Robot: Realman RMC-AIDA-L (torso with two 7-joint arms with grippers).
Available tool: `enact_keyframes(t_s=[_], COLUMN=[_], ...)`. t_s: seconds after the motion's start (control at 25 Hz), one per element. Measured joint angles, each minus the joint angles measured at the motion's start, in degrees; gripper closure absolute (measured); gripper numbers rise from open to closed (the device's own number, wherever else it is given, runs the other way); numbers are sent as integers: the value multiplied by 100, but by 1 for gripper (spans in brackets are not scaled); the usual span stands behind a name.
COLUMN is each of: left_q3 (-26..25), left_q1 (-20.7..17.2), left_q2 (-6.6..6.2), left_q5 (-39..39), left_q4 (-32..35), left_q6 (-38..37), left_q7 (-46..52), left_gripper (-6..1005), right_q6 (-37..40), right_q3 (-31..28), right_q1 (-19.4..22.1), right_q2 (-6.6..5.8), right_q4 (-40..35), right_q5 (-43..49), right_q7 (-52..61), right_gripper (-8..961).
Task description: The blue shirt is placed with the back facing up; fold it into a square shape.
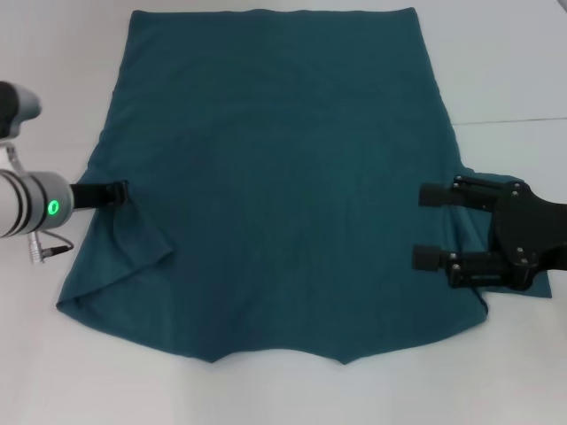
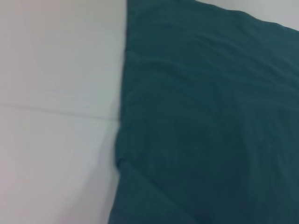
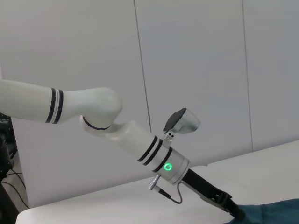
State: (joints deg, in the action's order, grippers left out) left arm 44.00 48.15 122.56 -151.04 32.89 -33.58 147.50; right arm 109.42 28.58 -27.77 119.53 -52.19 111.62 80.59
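Near hem: bottom edge of the blue shirt [image 1: 275,204], closest to the head camera, dipping to 2 shallow points with a straight run between them.
Left arm: white and silver tube with a green ring light lit, entering from the left side at mid height; thin cable looped beneath it.
Left gripper [image 1: 113,193]: black, low at the shirt's left edge, tip right at the cloth where a fold rises; fingers seemingly pressed together on that edge, though the contact itself is too dark to make out for sure.
Left flap: triangular fold of fabric just below that gripper, lying over the shirt's left part.
Shirt: spread flat on the white table [image 1: 35,372], plain dark teal, wider toward the near hem, narrower at the far edge; filling most of the middle.
Table: white, with a thin seam line visible on the right, beyond the shirt.
Right gripper [image 1: 429,226]: black, over the shirt's right edge, 2 fingers spread well apart and pointing toward the shirt's middle, nothing between them.
Right edge: small bunch of fabric under and behind that gripper.
Writing: no brand, label or lettering legible on shirt or arms.
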Motion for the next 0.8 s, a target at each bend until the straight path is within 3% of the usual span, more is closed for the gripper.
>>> enact_keyframes(t_s=[0.12, 0.4, 0.64, 0.8], left_q3=[243, 906, 1936, 2039], left_q1=[88, 339, 486, 526], left_q2=[29, 91, 117, 123], left_q5=[2, -43, -97, -200], left_q4=[34, 86, 74, 82], left_q6=[48, 54, 40, 24], left_q7=[0, 1, 2, 26], left_gripper=[966, 964, 962, 961], right_q6=[0, 3, 4, 6], right_q3=[-12, -19, -20, -20], right_q1=[1, 21, 23, 33], right_q2=[0, 6, 9, 9], right_q4=[6, 27, 90, 90], right_q5=[0, 0, 0, 0], right_q7=[0, -10, -31, -36], right_gripper=[38, 39, 38, 38])
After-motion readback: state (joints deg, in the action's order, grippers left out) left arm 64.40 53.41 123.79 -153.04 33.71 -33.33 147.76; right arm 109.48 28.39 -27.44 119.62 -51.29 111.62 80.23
